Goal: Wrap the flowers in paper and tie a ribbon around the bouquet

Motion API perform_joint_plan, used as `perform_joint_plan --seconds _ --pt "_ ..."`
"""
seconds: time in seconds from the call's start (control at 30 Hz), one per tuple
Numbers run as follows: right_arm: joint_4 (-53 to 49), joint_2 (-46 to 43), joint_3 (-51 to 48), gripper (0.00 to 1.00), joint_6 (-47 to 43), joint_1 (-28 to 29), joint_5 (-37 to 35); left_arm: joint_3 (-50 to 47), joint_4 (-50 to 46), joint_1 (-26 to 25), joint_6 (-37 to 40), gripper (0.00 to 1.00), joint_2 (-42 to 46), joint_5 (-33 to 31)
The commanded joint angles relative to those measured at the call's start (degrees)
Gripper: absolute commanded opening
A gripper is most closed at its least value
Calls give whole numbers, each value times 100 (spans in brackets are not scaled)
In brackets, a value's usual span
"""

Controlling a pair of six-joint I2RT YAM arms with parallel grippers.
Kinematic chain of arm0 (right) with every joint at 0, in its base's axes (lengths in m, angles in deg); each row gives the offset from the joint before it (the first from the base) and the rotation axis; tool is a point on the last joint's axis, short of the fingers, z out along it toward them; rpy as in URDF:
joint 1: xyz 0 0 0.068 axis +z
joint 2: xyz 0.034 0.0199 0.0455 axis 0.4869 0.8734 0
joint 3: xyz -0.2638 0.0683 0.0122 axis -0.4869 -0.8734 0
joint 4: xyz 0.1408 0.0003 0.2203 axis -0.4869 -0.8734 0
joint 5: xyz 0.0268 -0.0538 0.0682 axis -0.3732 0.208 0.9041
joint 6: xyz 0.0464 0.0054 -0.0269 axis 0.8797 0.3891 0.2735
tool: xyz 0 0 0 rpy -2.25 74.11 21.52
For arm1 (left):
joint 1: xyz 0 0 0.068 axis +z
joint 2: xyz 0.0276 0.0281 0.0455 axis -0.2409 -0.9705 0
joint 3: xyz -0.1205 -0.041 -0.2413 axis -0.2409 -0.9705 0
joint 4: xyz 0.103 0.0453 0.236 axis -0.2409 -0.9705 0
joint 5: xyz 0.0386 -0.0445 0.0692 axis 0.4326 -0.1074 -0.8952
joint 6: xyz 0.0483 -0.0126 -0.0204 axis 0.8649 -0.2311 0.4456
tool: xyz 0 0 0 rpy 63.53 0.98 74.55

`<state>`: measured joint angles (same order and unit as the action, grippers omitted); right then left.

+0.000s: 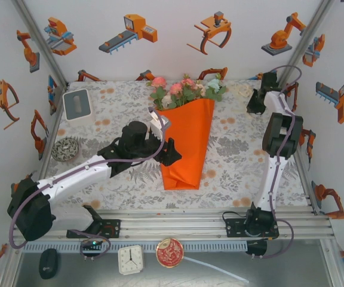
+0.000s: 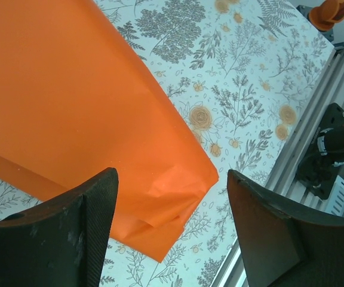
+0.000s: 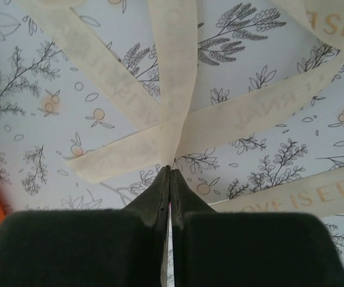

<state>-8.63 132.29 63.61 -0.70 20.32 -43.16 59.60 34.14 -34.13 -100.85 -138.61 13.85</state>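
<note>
Ribbon (image 3: 173, 72) in tight right gripper (image 3: 170, 170) pinch

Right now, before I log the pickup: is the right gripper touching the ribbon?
Touching. The right wrist view shows the right gripper shut on the ribbon, a strip pinched between its jaws.

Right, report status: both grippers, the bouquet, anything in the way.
Left gripper open over the orange paper cone of roses, near its narrow end. Right gripper shut on the cream-white satin ribbon. Loose ribbon strands cross beneath it: possible tangle.
</note>
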Motion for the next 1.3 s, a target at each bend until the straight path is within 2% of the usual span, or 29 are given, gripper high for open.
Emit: perform_joint_plan --seconds 0.0,0.1,0.27,0.37,0.5,0.6,0.73,0.8,0.93,1.03,1.13,1.2,1.27 --pt "-26 -860 -131 0 -42 -6 291 29 -108 1 -12 69 10 -203" --pt "264 -1705 -626 0 188 9 478 12 -76 9 -90 69 49 -407" --pt "698 -3789 -1603 0 857 262 1208 197 -41 43 -26 71 114 -917" --pt "660 -4809 -1700 0 921 716 1361 324 137 85 84 73 113 -1070" --pt "461 -5510 -1493 0 1141 1336 1442 532 483 88 236 74 51 -1037" --pt "696 -5878 -1665 0 1424 1715 1344 770 736 88 141 75 -67 -709" --pt "833 -6063 -1812 0 1563 2127 1112 1118 1334 71 -314 77 -239 255" --pt "918 -6074 -1883 0 1647 2291 1078 1277 1614 31 -446 80 -349 543" --pt "1105 -6127 -2004 0 1738 2660 892 1835 1632 -18 -219 85 -870 772" --pt "1179 -6120 -2011 0 1745 2857 775 2298 1643 -18 -34 88 -1449 677" --pt "1214 -6124 -1990 0 1774 2982 717 2726 1714 -27 21 92 -1985 1024" --pt "1202 -6116 -1980 0 1753 3006 651 2893 1719 -35 -111 91 -2283 939" --pt "1093 -6124 -1965 0 1707 3008 417 2886 1906 -35 -300 85 -2474 938"
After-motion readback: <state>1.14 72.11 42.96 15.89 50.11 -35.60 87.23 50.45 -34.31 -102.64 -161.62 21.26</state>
